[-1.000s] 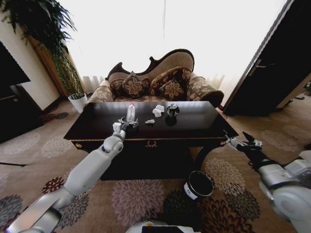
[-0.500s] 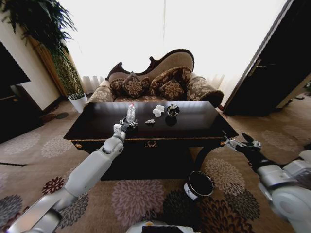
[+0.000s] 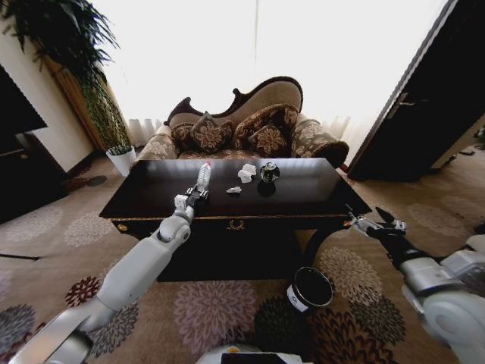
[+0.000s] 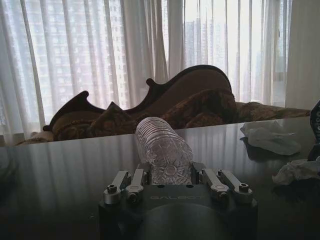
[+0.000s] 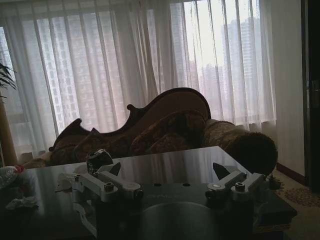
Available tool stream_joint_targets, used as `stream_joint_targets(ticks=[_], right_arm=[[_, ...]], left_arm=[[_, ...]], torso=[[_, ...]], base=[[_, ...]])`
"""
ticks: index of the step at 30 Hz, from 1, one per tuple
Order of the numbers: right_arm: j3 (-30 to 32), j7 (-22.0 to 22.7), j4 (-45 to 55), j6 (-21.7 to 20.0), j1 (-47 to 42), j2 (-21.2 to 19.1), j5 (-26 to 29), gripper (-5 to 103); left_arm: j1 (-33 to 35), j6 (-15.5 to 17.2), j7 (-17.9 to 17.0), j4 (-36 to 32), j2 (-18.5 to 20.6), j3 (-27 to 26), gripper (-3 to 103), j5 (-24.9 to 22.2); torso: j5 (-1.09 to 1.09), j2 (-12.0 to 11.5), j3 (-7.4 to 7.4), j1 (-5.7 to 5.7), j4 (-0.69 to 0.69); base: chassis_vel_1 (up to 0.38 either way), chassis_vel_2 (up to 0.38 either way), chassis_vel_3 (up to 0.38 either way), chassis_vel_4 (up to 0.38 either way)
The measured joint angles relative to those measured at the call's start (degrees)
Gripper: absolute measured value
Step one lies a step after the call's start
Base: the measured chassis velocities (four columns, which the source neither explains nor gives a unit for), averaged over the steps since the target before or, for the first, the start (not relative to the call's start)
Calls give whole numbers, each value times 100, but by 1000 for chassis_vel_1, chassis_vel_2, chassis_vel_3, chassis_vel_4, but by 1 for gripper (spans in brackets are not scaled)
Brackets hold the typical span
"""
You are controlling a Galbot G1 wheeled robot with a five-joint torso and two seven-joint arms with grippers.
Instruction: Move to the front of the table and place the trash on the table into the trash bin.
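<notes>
On the dark glossy table (image 3: pixel 303 199) lie a dark can (image 3: pixel 269 173), a white paper wad (image 3: pixel 247 172) and a small grey scrap (image 3: pixel 234 189). My left gripper (image 3: pixel 197 192) reaches over the table's front left and is shut on the base of a clear plastic bottle (image 3: pixel 203 175), which leans. In the left wrist view the bottle (image 4: pixel 164 147) sits between the fingers of the left gripper (image 4: pixel 170 172), with the wad (image 4: pixel 270 140) and scrap (image 4: pixel 295 171) beyond. My right gripper (image 3: pixel 377 220) hangs open off the table's front right corner. The black trash bin (image 3: pixel 309 289) stands on the carpet below.
A patterned sofa (image 3: pixel 242 125) stands behind the table before bright curtains. A white plant pot (image 3: pixel 121 159) sits at the back left, a dark cabinet (image 3: pixel 19 152) on the left and a dark door (image 3: pixel 432 98) on the right. Carpet lies open around the bin.
The left gripper has drawn slightly back and left, and the bottle, lying on the table before, now leans in its grip. The right arm has barely moved.
</notes>
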Motion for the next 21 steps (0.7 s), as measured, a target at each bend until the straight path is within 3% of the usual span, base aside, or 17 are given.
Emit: stream_joint_targets(ticks=[11, 15, 20, 21], right_arm=[[-25, 89, -34, 58, -2, 41, -301, 100], [-54, 84, -155, 159, -43, 70, -784, 100], [-217, -4, -286, 483, -79, 108, -2186, 100], [-217, -4, -286, 483, -79, 108, -2186, 100]], left_arm=[[50, 63, -11, -652, 462, -22, 39, -209], [115, 202, 30, -1124, 783, -103, 39, -466], [166, 355, 105, -1833, 1278, -181, 39, -1016], [166, 355, 105, -1833, 1278, -181, 39, -1016]], torso=[[0, 0, 0, 0, 0], [0, 0, 0, 0, 0], [0, 0, 0, 0, 0], [0, 0, 0, 0, 0]], base=[[0, 0, 0, 0], [0, 0, 0, 0], [0, 0, 0, 0], [0, 0, 0, 0]])
